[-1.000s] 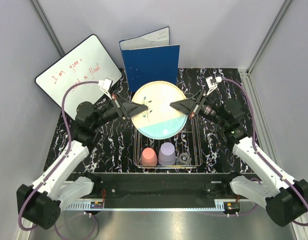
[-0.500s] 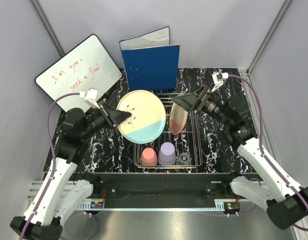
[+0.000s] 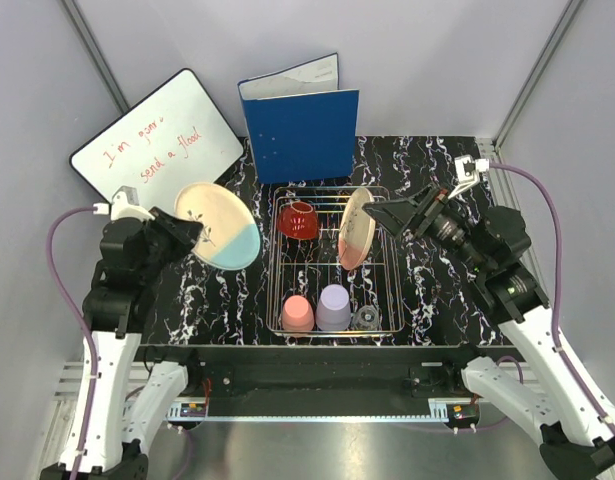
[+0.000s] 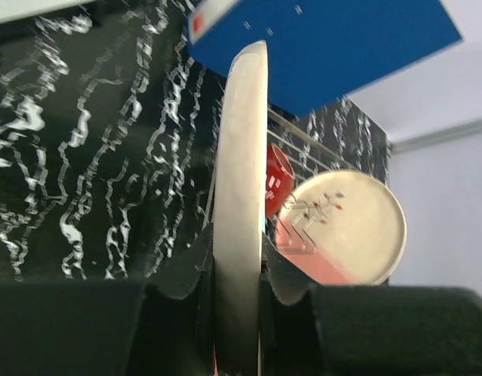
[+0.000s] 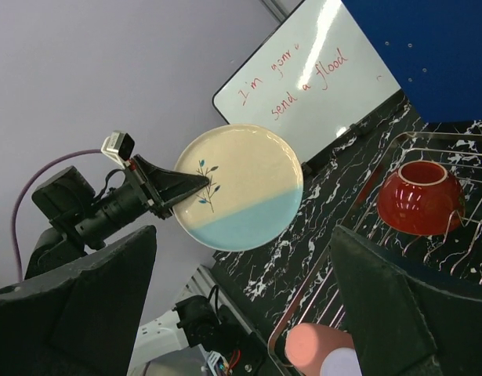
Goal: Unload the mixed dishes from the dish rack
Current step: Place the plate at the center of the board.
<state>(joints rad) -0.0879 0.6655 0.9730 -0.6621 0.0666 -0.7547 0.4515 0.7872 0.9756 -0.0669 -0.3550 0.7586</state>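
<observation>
1. The left gripper [image 5: 195, 184] is pinching the cream and pale blue plate [image 5: 241, 184] by its rim, up in the air.
2. The red bowl [image 5: 419, 196] and pink cup [image 5: 315, 348] are sitting in the dish rack [image 5: 347, 215].
3. The right gripper [image 5: 244, 235] has its fingers spread wide.
4. There's a whiteboard [image 5: 319, 86] and a blue binder [image 5: 429, 47] out back.

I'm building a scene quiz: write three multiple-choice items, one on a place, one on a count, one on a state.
1. Relative to the dish rack, where is the blue-and-cream plate? A inside; B left of it, in the left gripper; C behind it.
2. How many vessels stand in the dish rack's near row? A one; B two; C three.
3. The right gripper is: A open; B shut, empty; C shut on a cup.
B, it hangs beside the rack; C, pink cup, lavender cup, glass; A, jaws apart.
</observation>
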